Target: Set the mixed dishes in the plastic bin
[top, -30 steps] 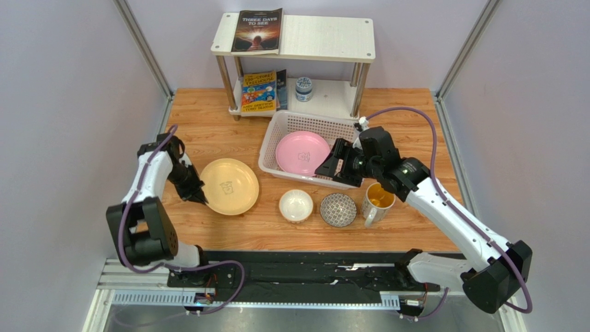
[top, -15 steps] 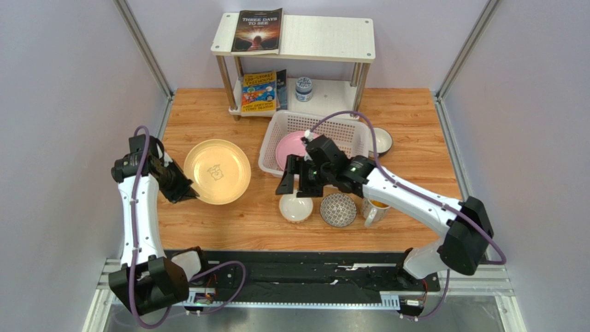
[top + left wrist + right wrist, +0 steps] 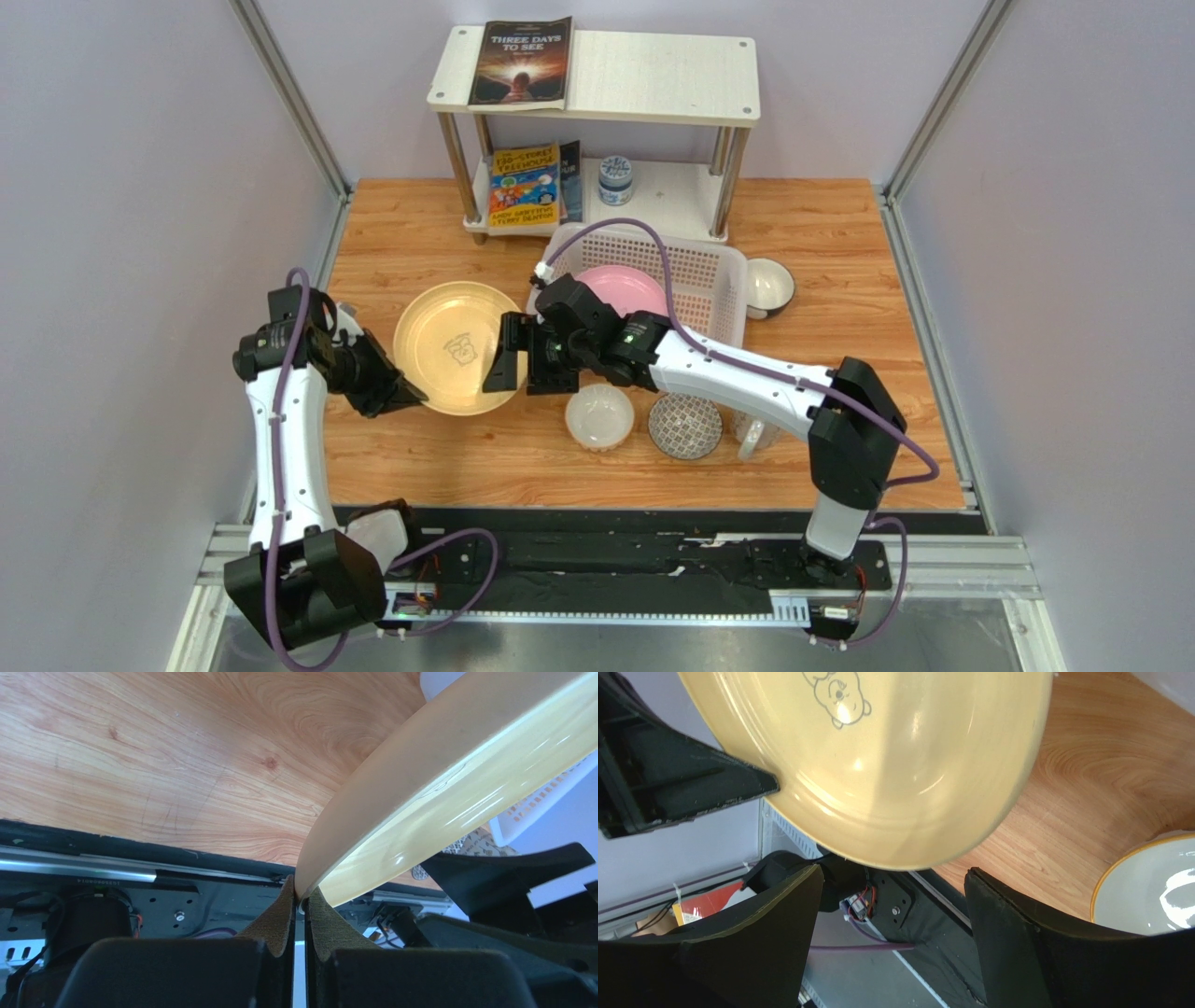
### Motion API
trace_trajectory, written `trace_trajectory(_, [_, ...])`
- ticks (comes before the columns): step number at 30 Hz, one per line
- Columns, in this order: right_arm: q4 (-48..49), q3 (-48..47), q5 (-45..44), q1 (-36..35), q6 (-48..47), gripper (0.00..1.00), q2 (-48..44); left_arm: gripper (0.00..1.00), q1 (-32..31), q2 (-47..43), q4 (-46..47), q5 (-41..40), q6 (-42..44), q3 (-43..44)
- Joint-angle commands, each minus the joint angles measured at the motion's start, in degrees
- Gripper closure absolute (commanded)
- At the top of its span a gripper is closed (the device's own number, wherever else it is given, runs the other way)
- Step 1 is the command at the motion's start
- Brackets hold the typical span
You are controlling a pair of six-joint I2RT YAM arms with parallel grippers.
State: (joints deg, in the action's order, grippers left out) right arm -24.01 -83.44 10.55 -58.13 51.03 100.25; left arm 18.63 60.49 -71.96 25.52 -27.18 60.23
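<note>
1. Holding large pale yellow ceramic plate [image 3: 456,343] tilted, left of whitish perforated plastic bin [image 3: 706,269]; left gripper [image 3: 404,396] clamped on its rim.
2. Right gripper [image 3: 519,367] fingers apart at plate's bin-side edge, apparently for handover.

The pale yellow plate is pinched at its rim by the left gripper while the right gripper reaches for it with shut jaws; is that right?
No: the right gripper has open jaws, as the right wrist view shows. The left gripper pinches the pale yellow plate at its rim.
</note>
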Motion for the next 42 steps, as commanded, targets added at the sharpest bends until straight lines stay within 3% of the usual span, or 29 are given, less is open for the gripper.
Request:
trace_trajectory(1, [2.92, -2.78, -3.08, -0.41, 1.53, 0.21, 2.67, 1.00, -0.18, -0.99, 1.65, 4.45, -1.03, -0.55])
trace_trajectory(11, [1.07, -4.01, -6.67, -0.49, 2.59, 0.25, 6.19, 1.00, -0.61, -1.07, 2.09, 6.30, -0.86, -1.34])
trace_trajectory(14, [0.63, -4.27, -8.35, -0.49, 2.68, 0.48, 6.36, 1.00, -0.53, -1.34, 2.09, 5.95, -0.77, -1.69])
trace_trajectory(15, [0.37, -4.28, -8.52, -0.49, 2.76, 0.70, 6.19, 1.00, -0.53, -1.34, 2.09, 5.69, -0.68, -1.69])
trace_trajectory(16, [0.37, -4.28, -8.79, -0.49, 2.85, 0.81, 5.93, 1.00, -0.61, -1.25, 2.09, 5.68, -0.68, -1.69])
trace_trajectory(18, [-0.16, -4.01, -9.14, -0.49, 2.76, 0.96, 5.40, 1.00, -0.53, -1.16, 2.27, 5.25, -0.60, -1.52])
trace_trajectory(19, [-0.25, -3.84, -9.14, -0.49, 2.50, 0.98, 4.70, 1.00, -0.53, -1.16, 2.27, 4.98, -0.59, -1.43])
trace_trajectory(23, [-1.39, -3.05, -9.67, -0.58, 1.54, 1.00, 2.68, 0.99, -0.61, -0.55, 2.09, 3.75, 0.37, -0.38])
trace_trajectory(26, [-1.48, -1.73, -10.28, -0.58, 1.10, 1.00, 0.66, 0.90, -0.44, -0.55, 1.83, 3.22, 0.55, 0.07])
trace_trajectory(30, [-1.30, 1.34, -13.26, 0.12, 1.18, 1.00, -4.43, 0.61, -0.53, -0.64, 0.51, -0.89, 0.11, 2.60])
trace_trajectory(33, [-1.65, 3.28, -13.10, 3.10, 1.80, 1.00, -9.62, 0.52, -0.44, -0.81, -0.19, -4.15, -0.59, 3.76])
trace_trajectory(37, [-5.07, 4.78, -12.57, 9.51, 0.75, 1.00, -15.86, 0.51, 0.09, -1.07, -0.02, -4.86, -1.56, 3.67])
trace_trajectory(42, [-10.34, 4.08, -7.74, 22.78, -0.48, 1.00, -19.83, 0.51, 0.26, -0.99, 0.60, -5.13, -1.30, 3.23])
